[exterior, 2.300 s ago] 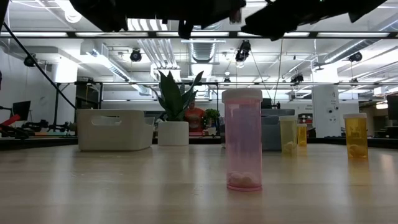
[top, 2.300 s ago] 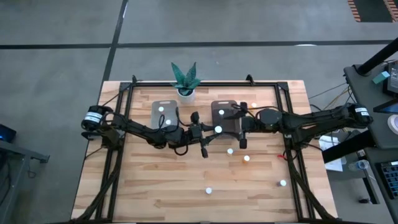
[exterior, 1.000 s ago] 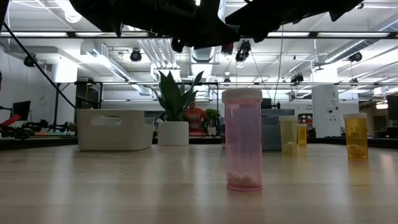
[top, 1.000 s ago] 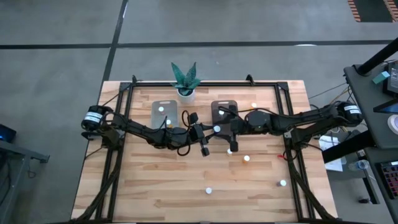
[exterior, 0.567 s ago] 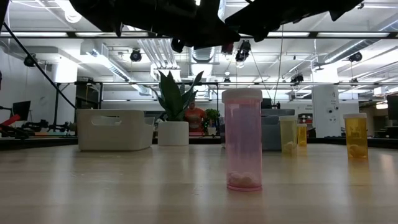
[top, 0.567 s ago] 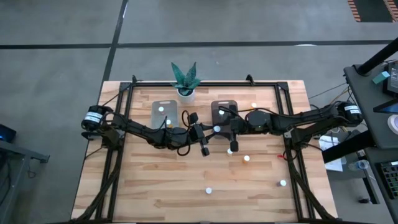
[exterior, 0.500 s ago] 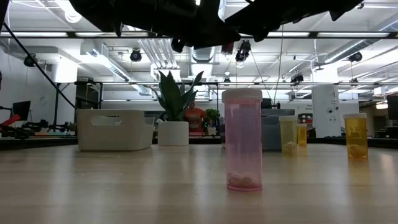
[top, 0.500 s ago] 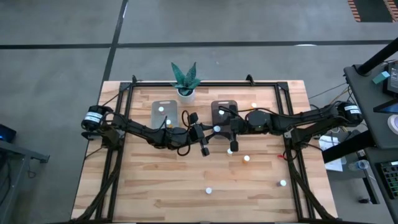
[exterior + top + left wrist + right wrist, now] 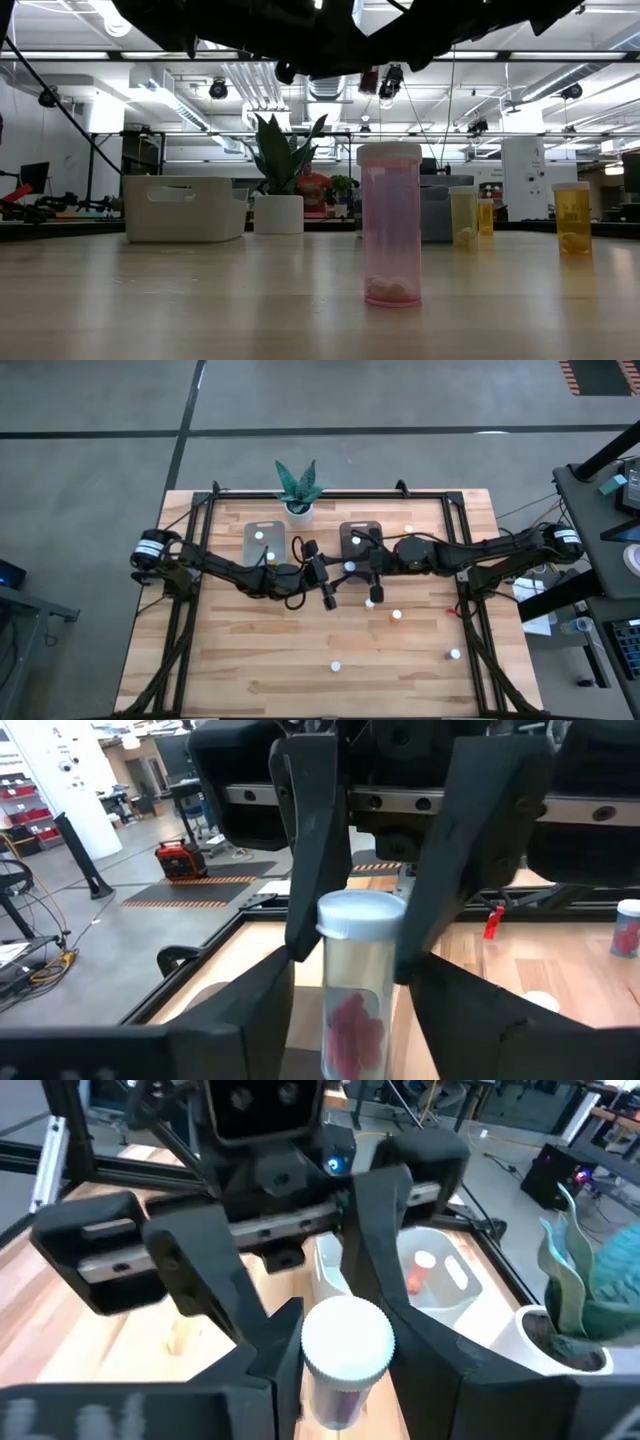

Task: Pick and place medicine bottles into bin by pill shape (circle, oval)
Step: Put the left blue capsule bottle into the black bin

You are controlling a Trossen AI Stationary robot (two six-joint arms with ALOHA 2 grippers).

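Left end effector (image 9: 350, 975) opens around, and right end effector (image 9: 345, 1345) pinches narrow on, one red-pill bottle (image 9: 353, 1030); I fear a mistimed release drops it short of the grey bin (image 9: 376, 528) at 12 o'clock.

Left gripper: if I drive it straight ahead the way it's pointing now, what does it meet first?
The left gripper is opening around the medicine bottle, and the right gripper faces it head-on around that same bottle. Going straight on, it would likely hit the right gripper almost at once.
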